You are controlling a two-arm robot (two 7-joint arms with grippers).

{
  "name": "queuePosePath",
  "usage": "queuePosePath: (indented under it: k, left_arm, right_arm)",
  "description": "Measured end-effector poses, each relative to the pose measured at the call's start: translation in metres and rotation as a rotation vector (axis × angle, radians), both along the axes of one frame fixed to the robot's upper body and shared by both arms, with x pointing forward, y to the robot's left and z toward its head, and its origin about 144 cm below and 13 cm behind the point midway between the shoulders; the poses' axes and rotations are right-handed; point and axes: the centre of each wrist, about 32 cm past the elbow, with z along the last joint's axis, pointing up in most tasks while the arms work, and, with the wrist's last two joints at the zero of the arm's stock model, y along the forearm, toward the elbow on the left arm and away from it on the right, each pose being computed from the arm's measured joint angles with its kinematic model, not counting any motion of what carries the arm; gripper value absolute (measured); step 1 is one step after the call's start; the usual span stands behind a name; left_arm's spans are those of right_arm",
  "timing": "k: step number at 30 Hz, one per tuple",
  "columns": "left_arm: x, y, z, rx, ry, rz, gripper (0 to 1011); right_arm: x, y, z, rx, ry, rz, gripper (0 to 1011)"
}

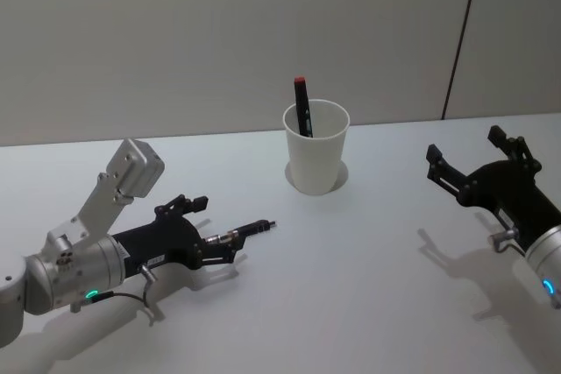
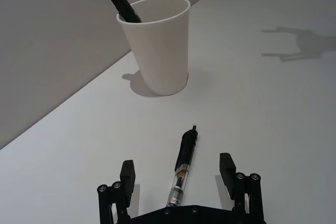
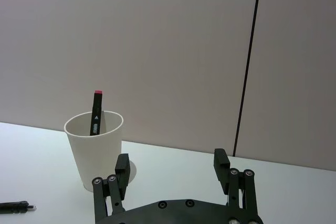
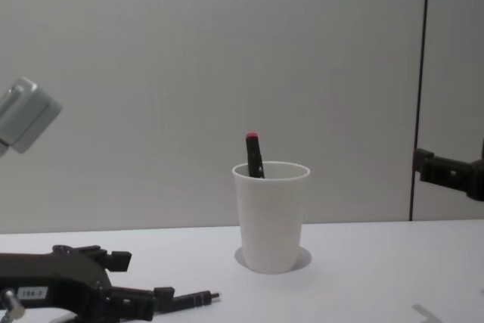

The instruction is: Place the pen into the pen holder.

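A black and clear pen [image 2: 182, 167] lies flat on the white table, its tip toward the pen holder [image 1: 316, 162]. My left gripper [image 2: 177, 170] is open low over the table, one finger on each side of the pen [image 1: 244, 234], neither touching it. The pen holder [image 2: 160, 51] is a white paper cup standing upright a short way beyond the pen tip. A black marker with a red cap [image 1: 301, 108] leans inside it. My right gripper [image 1: 465, 146] hovers open and empty to the right of the cup, as the right wrist view [image 3: 171, 162] confirms.
The white table [image 1: 368, 260] runs back to a plain grey wall with a dark vertical seam [image 1: 460, 37]. Bare surface lies between the pen and the cup, and between the cup and the right gripper.
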Motion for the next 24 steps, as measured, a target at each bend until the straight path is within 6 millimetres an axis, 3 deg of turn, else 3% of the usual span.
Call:
queuePosePath:
  k: [24]
  left_arm:
    - [0.005, 0.012, 0.000, 0.026, 0.052, -0.017, 1001]
  right_arm:
    - [0.000, 0.000, 0.000, 0.000, 0.000, 0.000, 1002]
